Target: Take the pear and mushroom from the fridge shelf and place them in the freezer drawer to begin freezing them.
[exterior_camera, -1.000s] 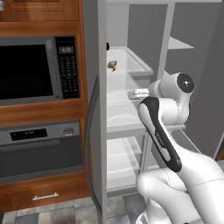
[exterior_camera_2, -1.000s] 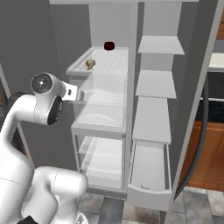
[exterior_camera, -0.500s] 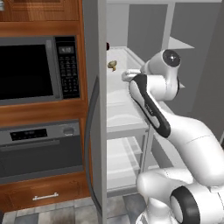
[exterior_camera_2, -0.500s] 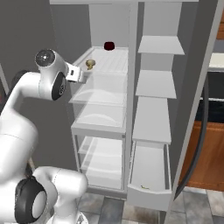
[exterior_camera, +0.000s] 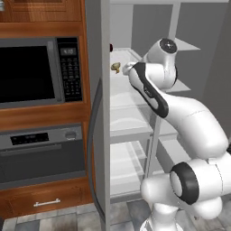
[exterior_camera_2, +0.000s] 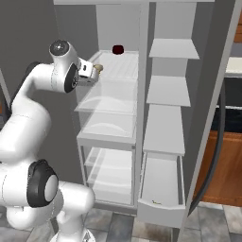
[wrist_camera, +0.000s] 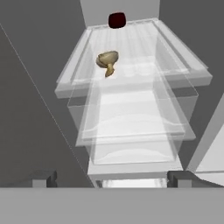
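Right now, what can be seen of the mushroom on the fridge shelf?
The mushroom is small and tan-beige, with a rounded cap and a short paler stem. It lies tipped on its side, stem pointing toward the shelf's front edge. It rests on the ridged, pale fridge shelf, near the front left part as the hand view shows it. Nothing but the shelf touches it; the dark red round thing sits apart at the back. The open pincer is short of it.

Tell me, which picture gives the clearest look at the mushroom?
The hand view: the mushroom lies unobstructed on the ridged fridge shelf, cap and stem both distinct. The left base view shows a small tan speck beside the arm; the right base view shows just a sliver.
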Tool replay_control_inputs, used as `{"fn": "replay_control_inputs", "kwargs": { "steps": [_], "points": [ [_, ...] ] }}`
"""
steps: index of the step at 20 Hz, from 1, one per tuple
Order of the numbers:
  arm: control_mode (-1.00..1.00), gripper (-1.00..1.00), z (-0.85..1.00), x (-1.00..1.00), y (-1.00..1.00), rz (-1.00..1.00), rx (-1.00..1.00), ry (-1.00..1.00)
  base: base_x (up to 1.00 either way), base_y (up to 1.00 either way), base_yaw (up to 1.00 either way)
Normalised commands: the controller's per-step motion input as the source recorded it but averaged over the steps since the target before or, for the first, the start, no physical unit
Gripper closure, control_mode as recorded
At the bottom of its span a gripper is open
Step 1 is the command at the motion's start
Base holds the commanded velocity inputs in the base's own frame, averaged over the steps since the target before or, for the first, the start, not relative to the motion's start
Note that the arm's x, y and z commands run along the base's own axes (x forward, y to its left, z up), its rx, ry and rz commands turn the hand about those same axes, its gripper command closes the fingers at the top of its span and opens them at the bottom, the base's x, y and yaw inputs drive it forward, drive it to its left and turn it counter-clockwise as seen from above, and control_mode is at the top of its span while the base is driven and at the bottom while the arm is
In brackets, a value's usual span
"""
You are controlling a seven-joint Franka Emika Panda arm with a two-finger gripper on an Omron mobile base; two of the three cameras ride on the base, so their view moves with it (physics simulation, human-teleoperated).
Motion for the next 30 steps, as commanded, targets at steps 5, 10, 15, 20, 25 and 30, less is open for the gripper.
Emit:
{"fn": "replay_control_inputs", "kwargs": {
  "steps": [5,10,15,20,25,30],
  "points": [
    [-1.00,-1.00,-0.06,0.69,0.00,-0.01,0.00,0.00,0.00,0.00,0.00],
    [-1.00,-1.00,-0.14,0.77,0.08,0.00,-0.01,0.00,0.00,0.00,0.00],
    [-1.00,-1.00,-0.07,0.75,0.08,0.00,0.00,0.00,0.00,0.00,0.00],
    [-1.00,-1.00,-0.15,0.57,0.06,0.00,0.00,0.03,0.00,0.00,0.00],
    [-1.00,-1.00,-0.29,0.42,0.00,0.00,0.00,0.15,0.00,0.00,0.00],
    [-1.00,-1.00,-0.08,0.59,0.03,0.00,0.00,0.08,0.00,0.00,0.00]
  ]
}}
